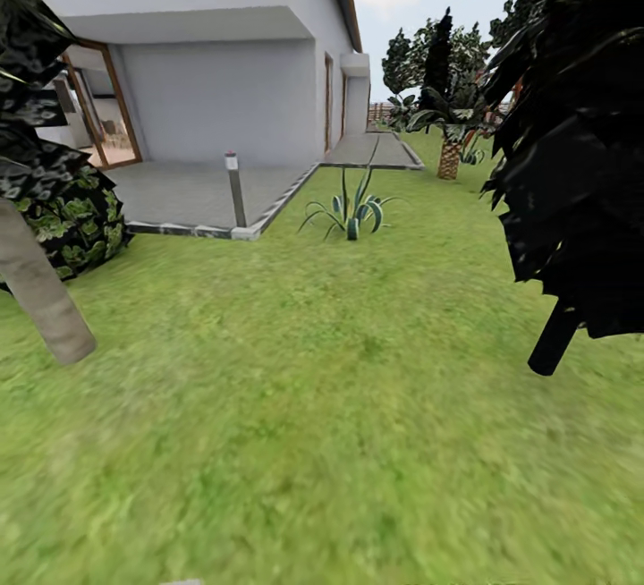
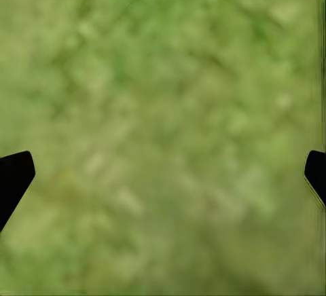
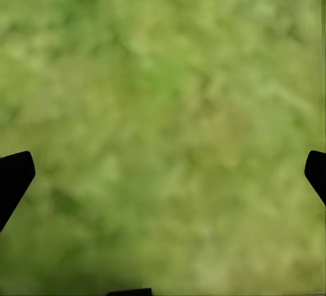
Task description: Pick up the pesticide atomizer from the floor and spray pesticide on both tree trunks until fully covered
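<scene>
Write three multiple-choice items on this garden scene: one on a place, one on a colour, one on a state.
1. Where does the short grey lamp post stand?
A. at the corner of the grey paved patio
B. in the middle of the lawn
C. against the wooden fence

2. What colour is the leaning smooth tree trunk at the head view's left?
A. near-black
B. grey-tan
C. red

3. How do the left gripper and right gripper stand?
A. both shut on a bottle
B. one shut
C. both open and empty

Answers: 1 A, the post rises at the patio's kerb corner. 2 B, pale grey-tan bark. 3 C, each wrist view shows dark fingertips wide apart over green lawn.
</scene>
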Controlling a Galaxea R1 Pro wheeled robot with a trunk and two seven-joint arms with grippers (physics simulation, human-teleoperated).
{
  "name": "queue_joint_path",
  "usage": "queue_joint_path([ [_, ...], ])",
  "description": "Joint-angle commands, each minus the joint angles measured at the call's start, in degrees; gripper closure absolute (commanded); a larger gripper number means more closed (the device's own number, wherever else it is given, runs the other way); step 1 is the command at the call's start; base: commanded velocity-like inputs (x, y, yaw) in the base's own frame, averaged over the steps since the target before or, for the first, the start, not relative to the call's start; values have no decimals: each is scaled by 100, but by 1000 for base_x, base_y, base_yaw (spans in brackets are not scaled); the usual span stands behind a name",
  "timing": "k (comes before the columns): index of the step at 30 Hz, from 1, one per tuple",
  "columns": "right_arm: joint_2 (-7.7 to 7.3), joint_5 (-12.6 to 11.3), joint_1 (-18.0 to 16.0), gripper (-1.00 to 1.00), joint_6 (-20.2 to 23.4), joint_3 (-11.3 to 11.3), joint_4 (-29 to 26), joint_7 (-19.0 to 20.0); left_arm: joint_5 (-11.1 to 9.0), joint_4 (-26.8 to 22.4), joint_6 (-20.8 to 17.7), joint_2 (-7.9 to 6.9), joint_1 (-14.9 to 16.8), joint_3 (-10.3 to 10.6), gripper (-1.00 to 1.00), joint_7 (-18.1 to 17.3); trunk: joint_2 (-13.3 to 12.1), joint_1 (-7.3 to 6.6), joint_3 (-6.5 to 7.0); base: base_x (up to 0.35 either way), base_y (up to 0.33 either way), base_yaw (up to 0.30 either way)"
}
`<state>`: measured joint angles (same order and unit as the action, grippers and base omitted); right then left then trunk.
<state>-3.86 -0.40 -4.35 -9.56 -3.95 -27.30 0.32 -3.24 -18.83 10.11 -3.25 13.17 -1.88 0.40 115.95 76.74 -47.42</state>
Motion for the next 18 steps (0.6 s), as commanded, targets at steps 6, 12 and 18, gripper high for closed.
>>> queue_joint_path([
  [6, 2, -4, -5, -100, -19, -9, 5, 3, -34, 3, 17, 0, 1, 3, -100, 4, 2, 0, -5, 19, 12, -262],
  [12, 3, -4, -4, -100, -19, -9, 5, 3, -35, 3, 17, 0, 1, 3, -100, 4, 2, 0, -5, 2, 1, -262],
  [18, 3, -4, -4, -100, -19, -9, 5, 3, -40, 3, 17, 4, 1, 3, -100, 0, 2, 0, -5, 0, 0, -262],
])
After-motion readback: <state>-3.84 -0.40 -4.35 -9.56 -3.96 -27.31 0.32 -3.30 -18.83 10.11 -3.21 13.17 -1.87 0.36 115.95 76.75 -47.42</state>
